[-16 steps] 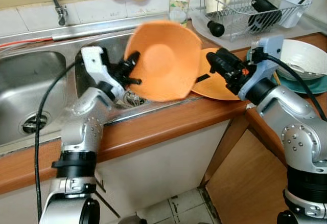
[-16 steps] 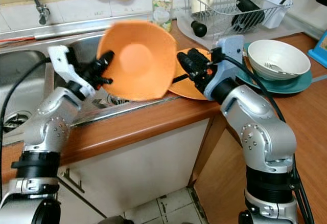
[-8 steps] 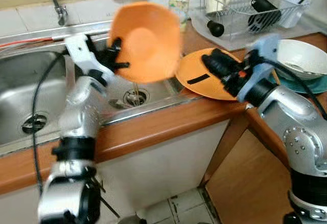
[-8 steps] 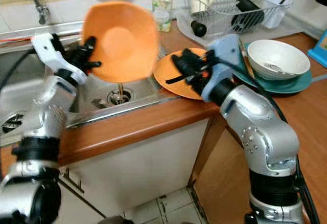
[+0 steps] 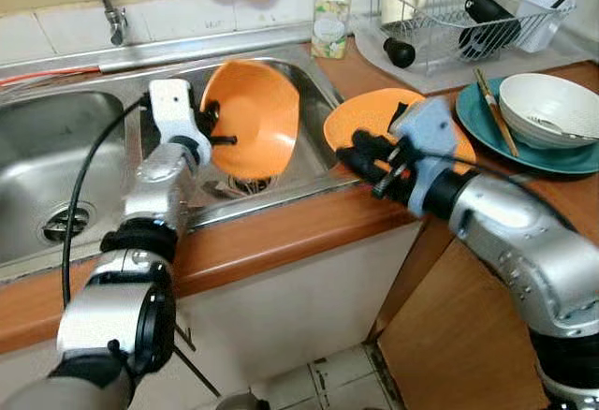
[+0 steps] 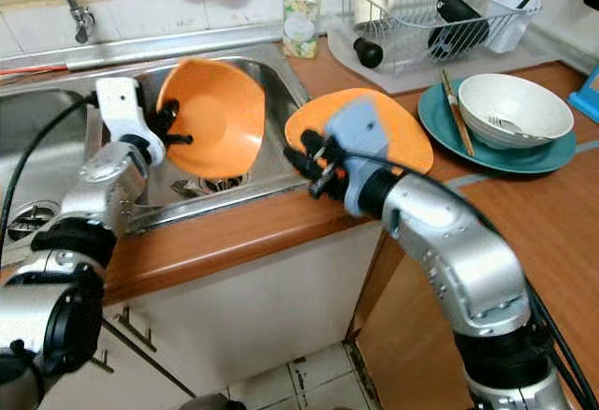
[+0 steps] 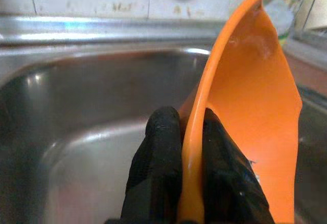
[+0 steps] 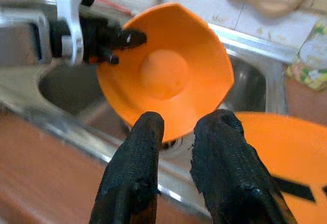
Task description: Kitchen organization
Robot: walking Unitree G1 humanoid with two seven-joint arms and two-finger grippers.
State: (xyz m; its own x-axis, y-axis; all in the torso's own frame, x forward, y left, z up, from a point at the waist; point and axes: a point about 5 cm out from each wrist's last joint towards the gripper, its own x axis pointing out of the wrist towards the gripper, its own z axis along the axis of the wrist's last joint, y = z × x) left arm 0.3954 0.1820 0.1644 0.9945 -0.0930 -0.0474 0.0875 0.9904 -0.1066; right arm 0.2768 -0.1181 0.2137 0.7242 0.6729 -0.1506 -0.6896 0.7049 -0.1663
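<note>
The orange bowl has dropped into the sink, on edge, opening facing right, left gripper pinching its rim; right gripper empty, narrowly parted.

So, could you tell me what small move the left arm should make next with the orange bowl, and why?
Probably lower it a little and set it on the sink floor before letting go. The left gripper pinches the rim of the orange bowl, which hangs tilted on edge above the drain. Released from there it would likely drop. The right gripper holds nothing beside the orange plate.
</note>
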